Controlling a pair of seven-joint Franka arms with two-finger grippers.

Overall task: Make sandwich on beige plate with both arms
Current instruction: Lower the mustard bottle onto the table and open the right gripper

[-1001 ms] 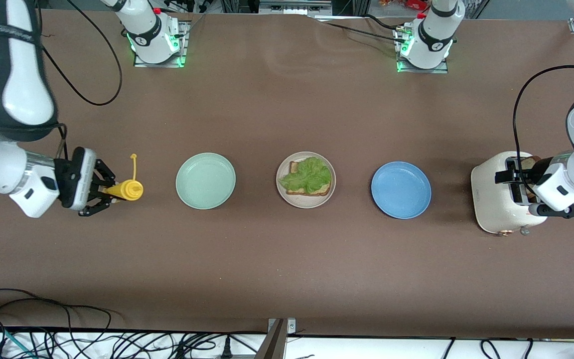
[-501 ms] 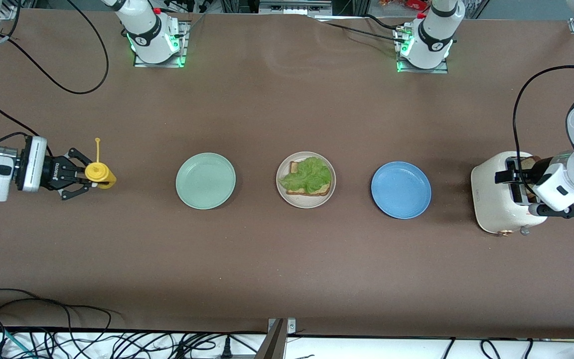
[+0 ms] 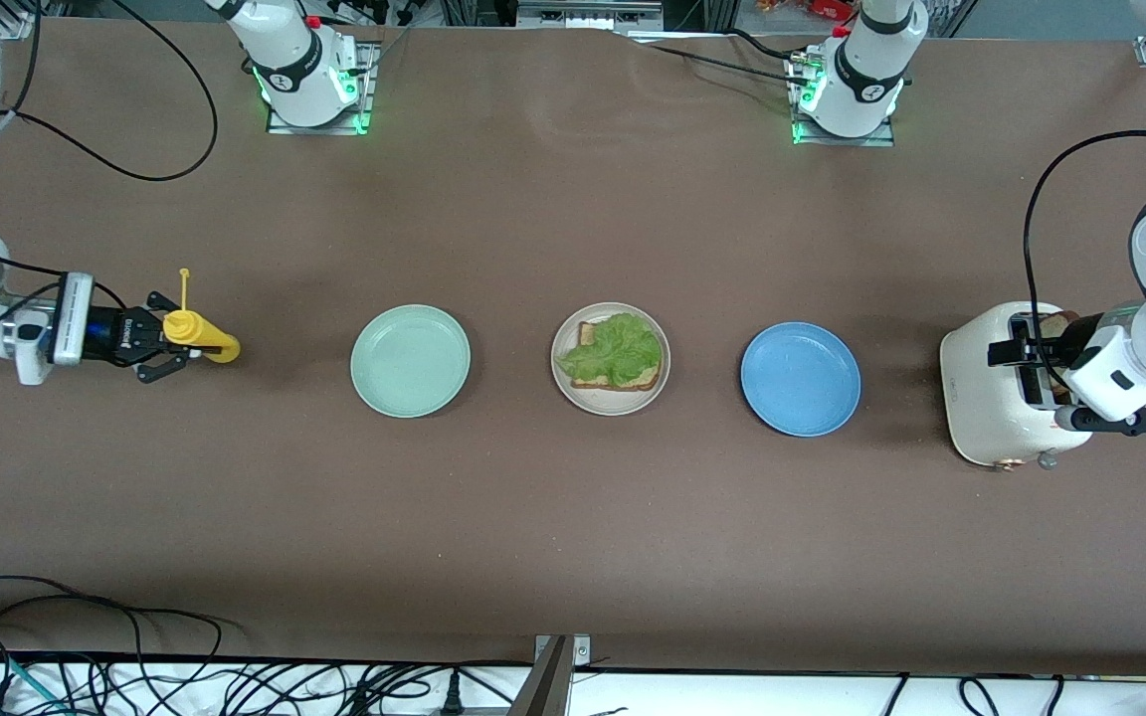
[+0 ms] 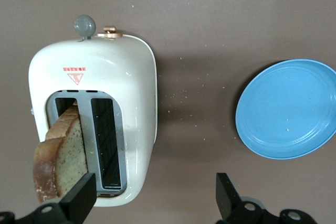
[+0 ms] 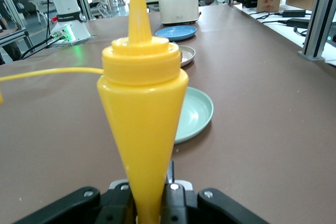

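A: What is the right gripper [image 3: 167, 343] doing?

B: It is moving through the air at the right arm's end of the surface [image 3: 573, 517], its jaws pinching a yellow squeeze bottle [image 3: 197, 334]. In the right wrist view the bottle [image 5: 143, 114] is pointing its nozzle upward.

A: And the left gripper [image 4: 152, 203]?

B: It is hanging over the white toaster [image 3: 993, 396] at the left arm's end, jaws spread wide. One finger is sitting beside a toast slice [image 4: 59, 158] that is sticking up out of a toaster slot; I cannot tell whether it is touching.

A: Where is the sandwich?

B: It is lying on the beige plate [image 3: 562, 376], the middle one of three. Only a bottom toast slice [image 3: 623, 379] with a lettuce leaf [image 3: 615, 348] on it is showing. The mint green plate [image 3: 411, 360] is lying toward the right arm's end, the blue plate [image 3: 800, 378] toward the left arm's.
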